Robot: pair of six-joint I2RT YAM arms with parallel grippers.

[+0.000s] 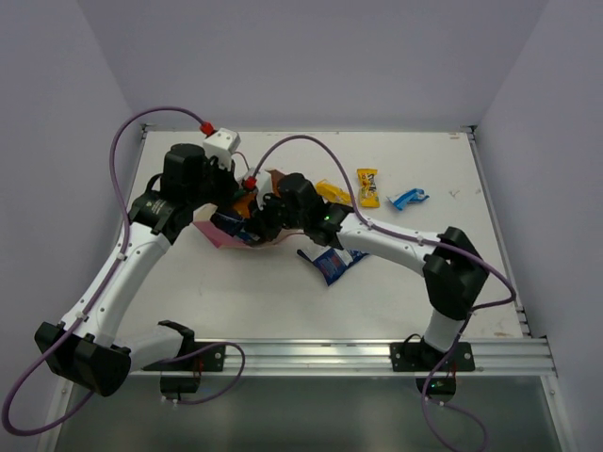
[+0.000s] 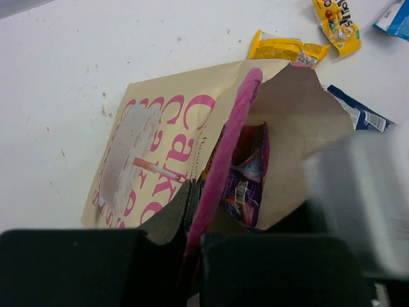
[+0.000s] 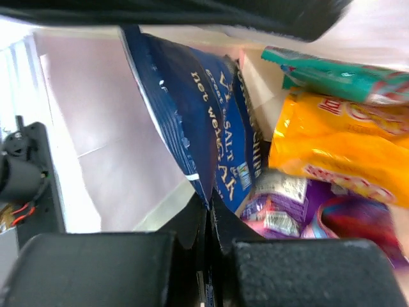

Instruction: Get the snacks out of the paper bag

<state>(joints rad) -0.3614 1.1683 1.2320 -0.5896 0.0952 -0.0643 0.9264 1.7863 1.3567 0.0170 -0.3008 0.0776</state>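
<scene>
The paper bag point(image 1: 224, 236) is upright left of mid-table, mouth up. In the left wrist view its cream face point(image 2: 160, 134) carries pink writing. My left gripper point(image 2: 197, 214) is shut on the bag's pink handle point(image 2: 233, 134) at the mouth and holds it open; it also shows from above point(image 1: 236, 201). My right gripper point(image 3: 209, 211) is inside the mouth point(image 1: 260, 224), shut on a dark blue packet point(image 3: 192, 109). Beside it in the bag are an orange pouch point(image 3: 339, 147), a teal-white packet point(image 3: 339, 77) and a purple packet point(image 3: 300, 211).
On the table right of the bag lie a second dark blue packet point(image 1: 330, 263), two yellow packets point(image 1: 332, 193) point(image 1: 367, 186) and a tiny blue packet point(image 1: 408, 198). The table's back edge point(image 1: 311, 131) meets the wall; a metal rail point(image 1: 358, 356) runs along the front.
</scene>
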